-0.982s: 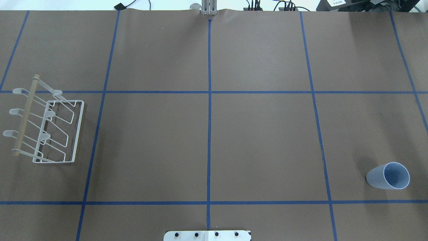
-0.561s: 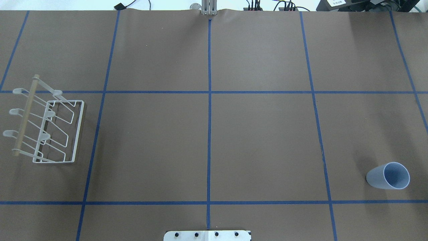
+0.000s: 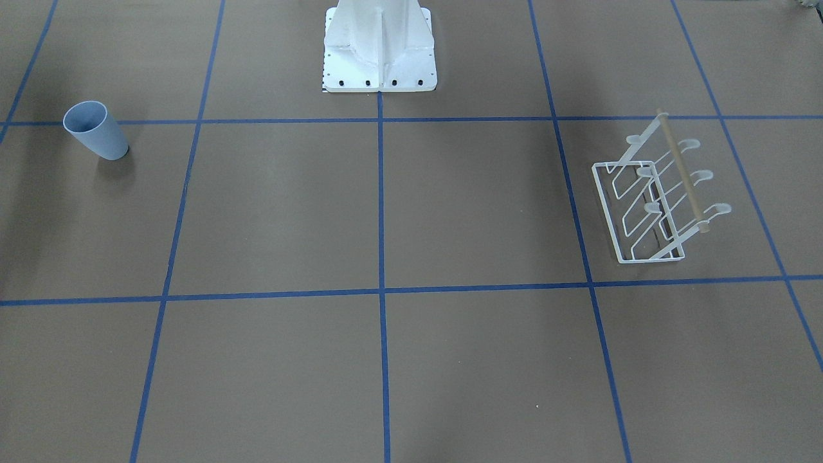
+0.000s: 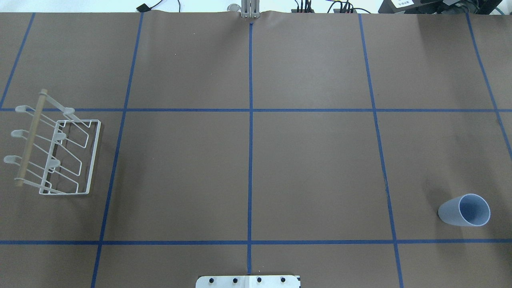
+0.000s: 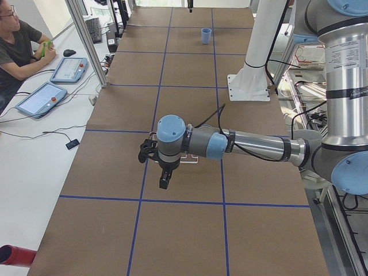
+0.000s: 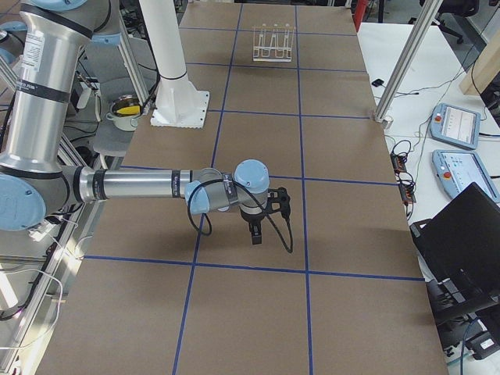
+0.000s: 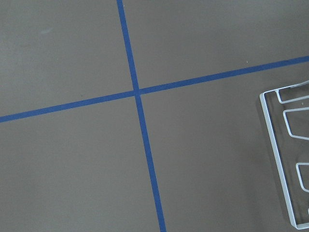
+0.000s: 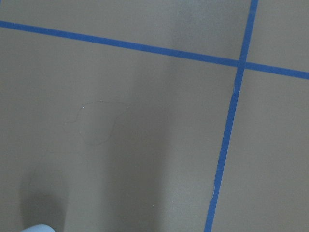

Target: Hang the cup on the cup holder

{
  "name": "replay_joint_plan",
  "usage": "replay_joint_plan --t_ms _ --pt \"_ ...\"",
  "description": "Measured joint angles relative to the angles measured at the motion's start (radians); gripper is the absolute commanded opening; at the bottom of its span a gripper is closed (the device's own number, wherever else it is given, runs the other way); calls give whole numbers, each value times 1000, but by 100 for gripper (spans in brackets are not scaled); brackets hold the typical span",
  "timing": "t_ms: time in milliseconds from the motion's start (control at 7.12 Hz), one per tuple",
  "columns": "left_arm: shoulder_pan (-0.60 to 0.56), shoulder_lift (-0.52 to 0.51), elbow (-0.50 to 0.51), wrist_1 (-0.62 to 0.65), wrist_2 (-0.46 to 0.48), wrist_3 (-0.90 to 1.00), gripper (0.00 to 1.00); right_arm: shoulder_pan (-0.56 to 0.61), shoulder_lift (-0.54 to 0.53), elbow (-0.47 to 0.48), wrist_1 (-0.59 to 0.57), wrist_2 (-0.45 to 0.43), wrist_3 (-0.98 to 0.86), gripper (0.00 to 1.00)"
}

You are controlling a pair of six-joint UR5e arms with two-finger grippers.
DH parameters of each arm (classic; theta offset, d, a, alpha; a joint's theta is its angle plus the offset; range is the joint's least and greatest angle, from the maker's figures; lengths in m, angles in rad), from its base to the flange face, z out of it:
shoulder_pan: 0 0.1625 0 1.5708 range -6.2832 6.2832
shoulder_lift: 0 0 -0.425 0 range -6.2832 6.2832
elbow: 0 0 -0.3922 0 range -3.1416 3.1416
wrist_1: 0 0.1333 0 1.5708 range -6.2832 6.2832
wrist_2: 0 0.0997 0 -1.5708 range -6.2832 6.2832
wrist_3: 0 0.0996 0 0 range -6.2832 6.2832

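The light blue cup [image 4: 464, 211] stands upright, mouth up, near the table's right end; it also shows in the front-facing view [image 3: 96, 132] and at the bottom edge of the right wrist view [image 8: 36, 228]. The white wire cup holder [image 4: 60, 156] with its wooden rod stands at the left end, also in the front-facing view [image 3: 649, 206] and partly in the left wrist view [image 7: 285, 159]. My left gripper [image 5: 164, 178] hangs above the table by the holder. My right gripper [image 6: 255, 233] hangs above the table near the cup. I cannot tell whether either is open or shut.
The white robot pedestal [image 3: 379, 51] stands at the table's near middle edge. Blue tape lines grid the brown table [image 4: 312, 172]. An operator [image 5: 17, 46] sits beside the far edge with tablets [image 5: 40, 99]. A laptop [image 6: 461, 234] sits off the table.
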Motion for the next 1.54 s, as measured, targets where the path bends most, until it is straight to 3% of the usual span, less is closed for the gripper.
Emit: replay_joint_plan --t_ms 421,1404,1544 --pt "0 0 0 2 -25 0 98 -196 -81 101 122 -5 234 100" --pt "2 0 2 2 -26 -2 98 -380 -110 110 128 -8 260 98" --pt "2 0 2 2 -26 -2 98 -392 -108 103 128 -8 264 75"
